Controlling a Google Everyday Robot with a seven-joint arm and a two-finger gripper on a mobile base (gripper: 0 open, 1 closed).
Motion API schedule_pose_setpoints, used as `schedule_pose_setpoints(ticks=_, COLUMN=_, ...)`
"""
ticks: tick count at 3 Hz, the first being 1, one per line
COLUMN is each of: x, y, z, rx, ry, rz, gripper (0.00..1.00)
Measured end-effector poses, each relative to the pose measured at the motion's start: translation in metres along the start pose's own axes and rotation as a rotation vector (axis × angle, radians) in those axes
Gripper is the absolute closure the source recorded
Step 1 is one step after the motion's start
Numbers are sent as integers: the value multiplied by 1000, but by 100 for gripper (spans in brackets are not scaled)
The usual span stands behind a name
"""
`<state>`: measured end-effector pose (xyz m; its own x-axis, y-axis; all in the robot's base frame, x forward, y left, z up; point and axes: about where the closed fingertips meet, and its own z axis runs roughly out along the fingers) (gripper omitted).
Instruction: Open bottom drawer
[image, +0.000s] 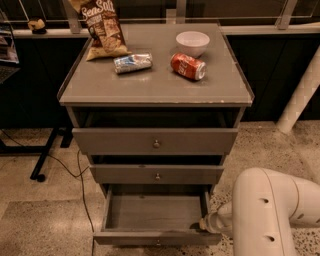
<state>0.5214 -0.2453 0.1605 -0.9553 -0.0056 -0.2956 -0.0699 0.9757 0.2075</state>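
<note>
bottom drawer (155, 212): lowest of three under the table (160, 87), pulled well out to the near side, plain grey floor showing

my hand (207, 223) is low at its near right corner, where the side wall meets the front panel; looks like it's touching. can't tell from here whether it's clenched or released. arm (270, 215) comes in from the right

middle drawer (157, 174) and top drawer (155, 141) stick out only slightly

my read: task is close to done, if not done

handling notes:
- wooden box, stiff, slim front, probably light; should slide easily
- a corner pull is off-centre and could skew it and make it bind
- proper hold is the knob (158, 243) at front centre: small, round, metal, likely slippery, so pinch square and pull straight toward near
- fallback: hook the top edge of the front panel
- don't overpull, it may come off its runners
</note>
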Motion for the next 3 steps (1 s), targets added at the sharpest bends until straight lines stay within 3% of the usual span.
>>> schedule_pose_setpoints(ticks=1, x=9, y=-4, z=-12, rx=-47, ry=-7, rz=15, gripper=100)
schedule_pose_setpoints(ticks=2, x=9, y=-1, z=-12, rx=-48, ry=-8, rz=15, gripper=100)
schedule_pose_setpoints(ticks=3, x=-11, y=4, z=-41, rx=-61, ry=-106, rz=-41, gripper=100)
